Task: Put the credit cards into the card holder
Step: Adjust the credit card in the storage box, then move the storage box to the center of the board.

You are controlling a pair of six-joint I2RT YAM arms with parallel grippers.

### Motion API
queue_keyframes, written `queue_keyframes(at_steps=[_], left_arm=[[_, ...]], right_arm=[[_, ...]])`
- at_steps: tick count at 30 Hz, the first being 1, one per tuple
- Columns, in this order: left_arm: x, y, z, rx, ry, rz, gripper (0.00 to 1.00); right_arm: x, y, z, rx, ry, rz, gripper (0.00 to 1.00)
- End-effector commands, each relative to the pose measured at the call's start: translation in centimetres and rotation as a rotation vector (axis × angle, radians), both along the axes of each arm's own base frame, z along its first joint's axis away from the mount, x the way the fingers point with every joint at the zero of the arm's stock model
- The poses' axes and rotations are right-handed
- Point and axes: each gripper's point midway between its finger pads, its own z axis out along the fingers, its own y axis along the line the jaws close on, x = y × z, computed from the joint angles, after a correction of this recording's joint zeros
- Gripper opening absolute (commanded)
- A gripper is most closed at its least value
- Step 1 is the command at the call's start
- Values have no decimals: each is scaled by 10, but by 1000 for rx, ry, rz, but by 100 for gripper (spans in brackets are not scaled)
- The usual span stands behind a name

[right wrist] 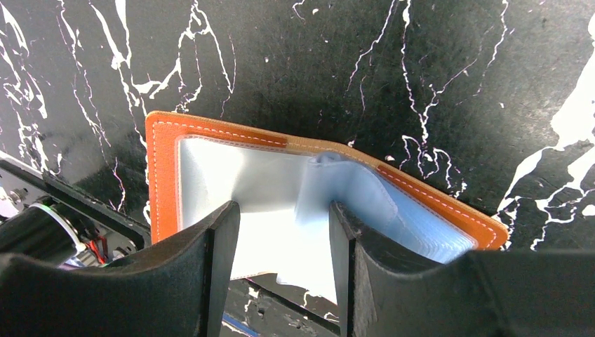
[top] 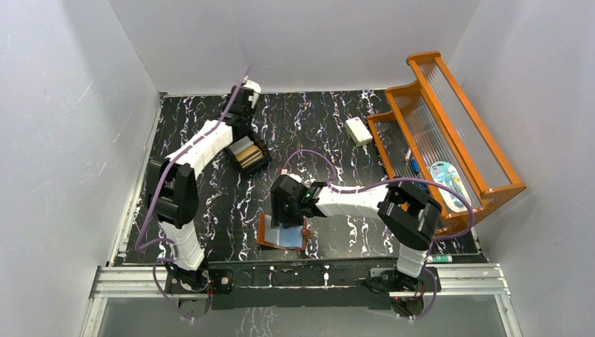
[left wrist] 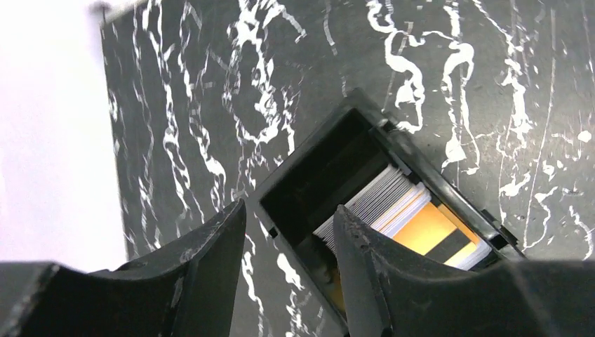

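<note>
The credit cards (left wrist: 396,200) stand stacked on edge in a black box (left wrist: 306,144), with an orange card (left wrist: 429,228) bearing a dark stripe at the front of the stack. My left gripper (left wrist: 289,214) hangs open over the box's near wall, one finger outside it and one over the cards, with nothing between them. In the top view this gripper (top: 241,135) is at the box (top: 250,156) at the back left. The card holder (top: 268,239) lies open near the front edge, brown leather (right wrist: 163,161) with pale blue slots (right wrist: 421,214). My right gripper (right wrist: 284,210) stands open over its middle, holding nothing.
A white block (top: 358,130) lies at the back right of the black marbled table (top: 330,112). A wooden rack (top: 449,133) with small items fills the right side. Grey walls enclose the table, and the metal rail (top: 302,277) runs along the front edge.
</note>
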Motion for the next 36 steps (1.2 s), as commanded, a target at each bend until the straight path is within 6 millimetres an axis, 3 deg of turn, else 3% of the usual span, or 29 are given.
queue_keyframes(at_steps=[1,6,13,15,17,20,26,33,36], left_arm=[[-49,26,-16,-221,126,295,49],[-80,29,-38,-382,217,376,54],[-92,18,-73,-485,320,365,58],[-95,16,-81,-484,344,367,55],[-97,10,-86,-498,377,335,46],[-103,-5,-84,-549,418,261,32],[-117,-46,-68,-605,402,62,23],[-143,-97,-60,-707,461,-95,23],[-153,-114,-53,-755,464,-129,31]], right_arm=[[-11,0,-9,3,24,39,58],[-8,1,-4,5,7,49,58],[-12,-1,3,22,4,62,58],[-12,-3,4,23,-1,66,59],[-12,-3,15,47,-17,74,59],[-13,-7,19,56,-31,84,59],[-16,-11,24,76,-51,108,60],[-17,-9,25,95,-46,107,60],[-17,-7,24,110,-37,94,60]])
